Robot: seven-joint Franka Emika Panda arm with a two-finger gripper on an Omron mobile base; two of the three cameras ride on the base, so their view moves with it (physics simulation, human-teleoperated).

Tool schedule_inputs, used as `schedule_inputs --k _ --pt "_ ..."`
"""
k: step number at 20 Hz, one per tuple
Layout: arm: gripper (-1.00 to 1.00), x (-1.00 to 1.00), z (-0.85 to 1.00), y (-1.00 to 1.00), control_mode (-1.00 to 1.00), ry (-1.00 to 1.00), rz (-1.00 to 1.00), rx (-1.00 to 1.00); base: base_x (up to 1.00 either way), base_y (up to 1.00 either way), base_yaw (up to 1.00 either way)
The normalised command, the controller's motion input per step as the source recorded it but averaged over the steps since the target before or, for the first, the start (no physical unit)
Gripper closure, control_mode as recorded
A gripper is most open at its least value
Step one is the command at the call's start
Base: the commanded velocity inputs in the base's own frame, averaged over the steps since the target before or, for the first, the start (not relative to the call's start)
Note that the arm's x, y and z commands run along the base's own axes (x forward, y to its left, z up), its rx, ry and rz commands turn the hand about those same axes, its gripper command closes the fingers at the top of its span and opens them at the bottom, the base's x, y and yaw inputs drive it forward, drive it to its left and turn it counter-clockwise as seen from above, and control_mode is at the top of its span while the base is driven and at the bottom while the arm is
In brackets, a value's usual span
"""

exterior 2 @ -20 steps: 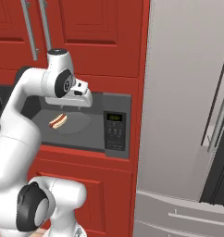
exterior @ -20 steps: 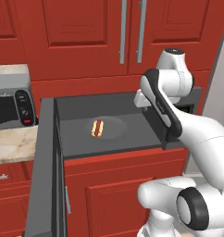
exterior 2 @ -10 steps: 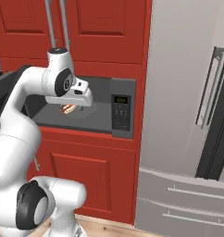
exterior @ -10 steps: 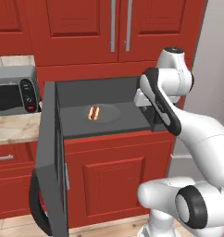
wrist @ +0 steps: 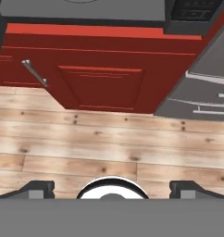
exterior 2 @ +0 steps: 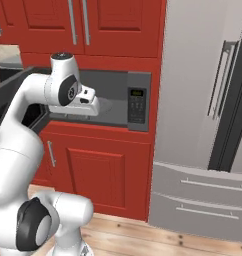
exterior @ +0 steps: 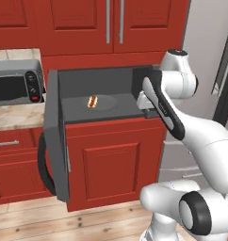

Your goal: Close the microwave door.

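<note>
Door: wide dark gray microwave door [exterior: 56, 141] swung fully out, edge-on at left, curved black handle outward.
Microwave: large dark gray built-in microwave [exterior: 99, 101] among red cabinets, small hot dog [exterior: 92, 101] on its turntable.
Gripper: two-finger gripper [wrist: 112, 187] spread apart, holding nothing (pointing down).
Floor: pale wooden plank floor [wrist: 109, 139].
Right side: gray refrigerator [exterior 2: 203, 125] beside the keypad panel [exterior 2: 138, 102].
Left side: silver toaster oven [exterior: 17, 87] on beige counter.
</note>
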Motion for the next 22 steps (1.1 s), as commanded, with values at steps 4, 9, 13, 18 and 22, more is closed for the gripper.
schedule_inputs --k 4,9,13,18,22 --pt "-1.00 0.00 0.00 0.00 1.00 0.00 0.00 0.00 -0.19 0.33 0.00" --pt "-1.00 -0.09 0.00 0.19 -1.00 -0.01 -0.01 0.00 0.00 0.08 0.00" --pt "-1.00 -0.86 0.39 0.09 -1.00 -0.24 -0.03 0.00 0.00 0.00 0.00" --pt "-1.00 -0.99 0.47 0.30 -1.00 -0.27 -0.17 0.00 0.00 0.00 0.00" --pt "-1.00 -1.00 0.17 0.46 -1.00 -0.25 -0.39 -0.01 0.00 0.00 0.00"
